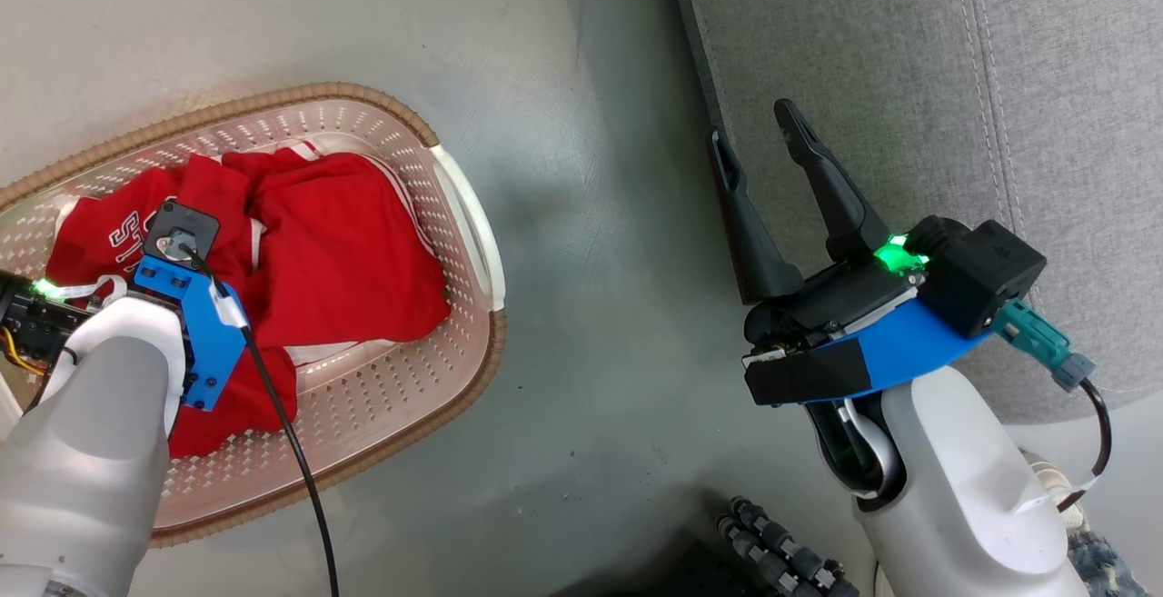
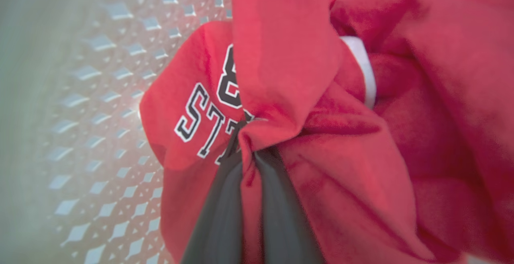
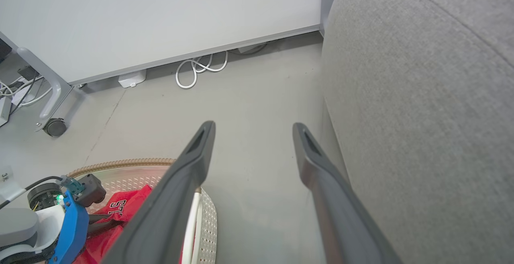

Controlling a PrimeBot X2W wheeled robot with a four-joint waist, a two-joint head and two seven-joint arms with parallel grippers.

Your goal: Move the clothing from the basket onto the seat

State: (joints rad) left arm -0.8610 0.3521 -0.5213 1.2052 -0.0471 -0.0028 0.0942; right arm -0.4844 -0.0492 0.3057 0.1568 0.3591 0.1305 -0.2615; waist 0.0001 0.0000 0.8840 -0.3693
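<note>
Head view places the basket (image 1: 363, 93) at 9 o'clock of the picture, standing on the floor (image 1: 581, 233), and the seat (image 1: 909, 79) from 12 to 3 o'clock. The two are apart, with bare floor between them.

We find all the clothing (image 1: 354, 252) inside the basket. Within the pile, the lettered garment (image 2: 200, 119) lies toward 9 o'clock in head view and the garment with white stripes (image 1: 400, 193) toward 1 o'clock. None lies on the visible part of the seat.

In left wrist view, the left gripper (image 2: 248, 139) has its jaws drawn almost together on a fold of red fabric, which bunches and creases outward from the pinch. The lettering sits just at 10 o'clock of that pinch. We cannot tell whether the fold belongs to the lettered garment or to its neighbour.

The right gripper (image 1: 752, 126) has its jaws wide apart and holds nothing. It hovers at the seat's front edge, fingers pointing toward 12 o'clock in head view.

We judge the task to be at its first step: a grasp is made, and no garment is transferred yet. What is left is to lift the fold clear of the basket rim, carry it toward 3 o'clock, release it on the seat, and repeat for whatever stays behind. The folds overlap, so we expect that one lift may drag a second garment with it.
</note>
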